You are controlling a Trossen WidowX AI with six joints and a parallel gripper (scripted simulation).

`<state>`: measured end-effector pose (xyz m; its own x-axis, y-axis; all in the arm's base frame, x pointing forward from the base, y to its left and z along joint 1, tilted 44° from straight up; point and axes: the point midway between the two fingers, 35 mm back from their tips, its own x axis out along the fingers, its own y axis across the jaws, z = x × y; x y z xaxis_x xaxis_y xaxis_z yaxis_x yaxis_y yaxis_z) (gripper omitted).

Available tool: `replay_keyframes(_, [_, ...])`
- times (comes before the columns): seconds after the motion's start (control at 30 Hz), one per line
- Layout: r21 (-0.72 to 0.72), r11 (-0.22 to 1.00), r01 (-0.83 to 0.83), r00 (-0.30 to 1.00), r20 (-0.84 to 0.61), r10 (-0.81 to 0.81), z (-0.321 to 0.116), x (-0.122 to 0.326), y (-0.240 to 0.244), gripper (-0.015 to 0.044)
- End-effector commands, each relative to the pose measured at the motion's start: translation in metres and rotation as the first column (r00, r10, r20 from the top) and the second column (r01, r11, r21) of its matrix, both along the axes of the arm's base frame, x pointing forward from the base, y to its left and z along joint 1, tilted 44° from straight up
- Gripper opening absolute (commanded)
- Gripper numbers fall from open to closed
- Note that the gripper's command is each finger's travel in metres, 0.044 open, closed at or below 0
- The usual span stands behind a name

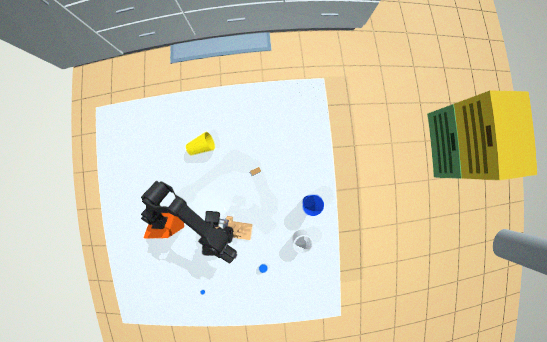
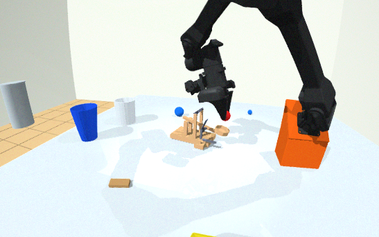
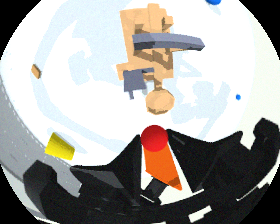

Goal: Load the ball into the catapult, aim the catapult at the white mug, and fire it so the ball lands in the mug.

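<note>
My gripper (image 2: 227, 117) (image 3: 154, 138) is shut on the red ball (image 2: 228, 116) (image 3: 154, 138) and holds it above the table, close to the catapult's cup end. The wooden catapult (image 1: 241, 229) (image 2: 186, 136) (image 3: 133, 30) stands upright; its round cup (image 2: 222, 130) (image 3: 160, 101) is on the side toward the arm's base, just beyond the ball in the wrist view. In the top view the arm hides the ball and the cup. The white mug (image 1: 302, 242) (image 2: 125, 111) stands upright beyond the catapult's far end.
A blue cup (image 1: 313, 205) (image 2: 85, 123) stands near the white mug. A yellow cup (image 1: 200, 144) (image 3: 60, 146) lies on its side. A small wooden block (image 1: 255, 171) (image 2: 119, 183) (image 3: 36, 71), a larger blue ball (image 1: 263, 268) (image 2: 179, 111) and a smaller blue ball (image 1: 202, 292) (image 2: 249, 112) (image 3: 238, 97) lie around the catapult.
</note>
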<state>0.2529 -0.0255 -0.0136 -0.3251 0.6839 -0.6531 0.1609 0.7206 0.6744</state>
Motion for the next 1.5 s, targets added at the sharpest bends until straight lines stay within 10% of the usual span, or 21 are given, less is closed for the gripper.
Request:
replay_keyframes(0.0, [0.006,1.0,-0.009,1.0,-0.018,0.009,-0.013,0.002,-0.007,0.0])
replay_keyframes(1.03, [0.01,1.0,-0.018,1.0,-0.023,0.018,-0.041,0.005,0.005,0.0])
replay_keyframes(1.47, [-0.005,1.0,0.014,0.999,-0.028,-0.014,-0.009,0.009,-0.028,0.0341])
